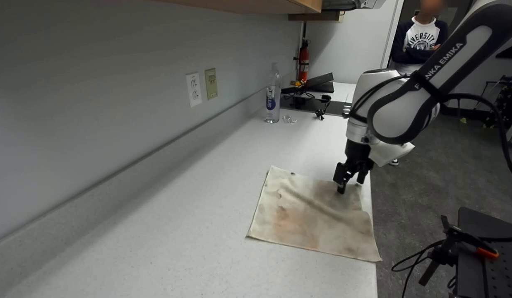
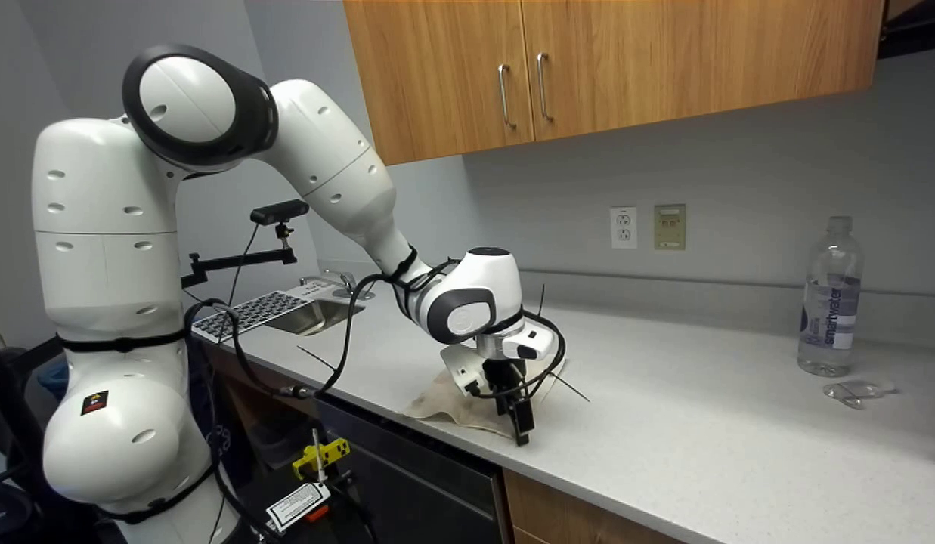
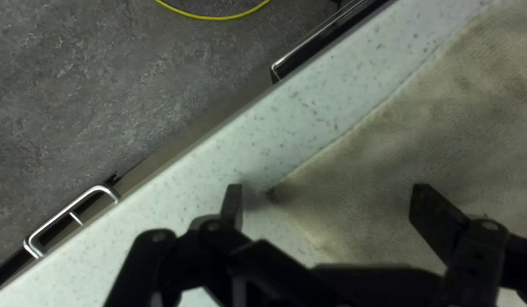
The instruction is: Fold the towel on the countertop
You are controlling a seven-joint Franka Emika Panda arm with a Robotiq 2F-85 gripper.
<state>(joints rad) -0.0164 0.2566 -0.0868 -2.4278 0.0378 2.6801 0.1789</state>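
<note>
We find the towel (image 1: 305, 225) spread on the countertop (image 1: 177, 240) near its front edge, stained, with a ridge running across it. The gripper (image 3: 331, 202) points down at one corner, jaws wide apart, holding nothing. In the wrist view, one finger (image 3: 436, 219) stands over the towel, the other over bare countertop; whether either touches, we cannot tell. A bottle (image 1: 273, 99) stands well apart.

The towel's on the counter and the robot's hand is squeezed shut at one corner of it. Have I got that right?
Almost: the hand isn't shut. The wrist view shows it open, fingers apart, with a corner of the towel between them. The towel is on the countertop, as you say.
</note>
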